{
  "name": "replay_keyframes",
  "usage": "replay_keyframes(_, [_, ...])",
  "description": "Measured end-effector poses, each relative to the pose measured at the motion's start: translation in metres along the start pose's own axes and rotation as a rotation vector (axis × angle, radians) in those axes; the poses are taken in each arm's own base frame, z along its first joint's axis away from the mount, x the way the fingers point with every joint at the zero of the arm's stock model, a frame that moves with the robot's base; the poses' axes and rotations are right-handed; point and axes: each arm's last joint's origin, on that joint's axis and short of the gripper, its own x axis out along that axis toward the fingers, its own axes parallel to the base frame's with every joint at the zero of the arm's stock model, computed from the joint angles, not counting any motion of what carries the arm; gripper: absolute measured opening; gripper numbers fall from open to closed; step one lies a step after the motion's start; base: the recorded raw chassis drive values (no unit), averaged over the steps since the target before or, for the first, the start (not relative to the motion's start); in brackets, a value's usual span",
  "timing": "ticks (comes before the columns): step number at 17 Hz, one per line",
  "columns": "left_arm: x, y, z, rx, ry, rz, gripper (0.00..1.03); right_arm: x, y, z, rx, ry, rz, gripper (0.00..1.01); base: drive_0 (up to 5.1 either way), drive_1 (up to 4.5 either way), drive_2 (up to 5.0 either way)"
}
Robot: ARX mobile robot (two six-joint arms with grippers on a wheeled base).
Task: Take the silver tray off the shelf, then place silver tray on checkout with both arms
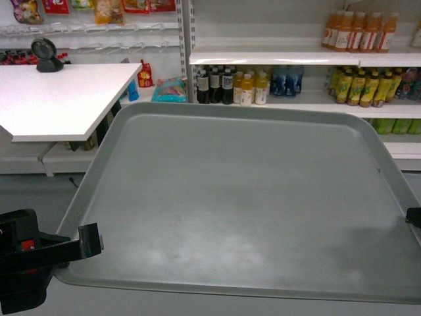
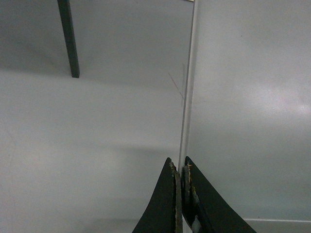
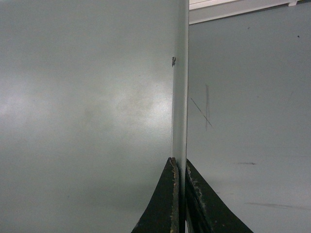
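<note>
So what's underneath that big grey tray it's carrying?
The silver tray hangs in the air, clamped at its side rims by the left pincer and right pincer. Beyond its edges, grey floor shows. The floor directly beneath is hidden by the tray itself.

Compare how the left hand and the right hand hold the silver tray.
The left hand shows fully in the head view, red mark visible; the right hand barely enters at the frame edge. Left grips the silver tray at its left rim, right at its right rim. Both are clamped on the rim.
</note>
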Motion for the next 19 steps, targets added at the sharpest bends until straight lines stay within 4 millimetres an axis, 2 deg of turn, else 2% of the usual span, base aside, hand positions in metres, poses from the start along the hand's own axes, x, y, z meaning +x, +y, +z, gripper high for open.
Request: replay_keyframes(19, [0.0000,0.0001,-0.0001,0.001,0.001,0.002,0.03,0.0005,-0.0001,-0.0007,0.000,0.004,0.000,0.03,-4.9,2.45,2.5])
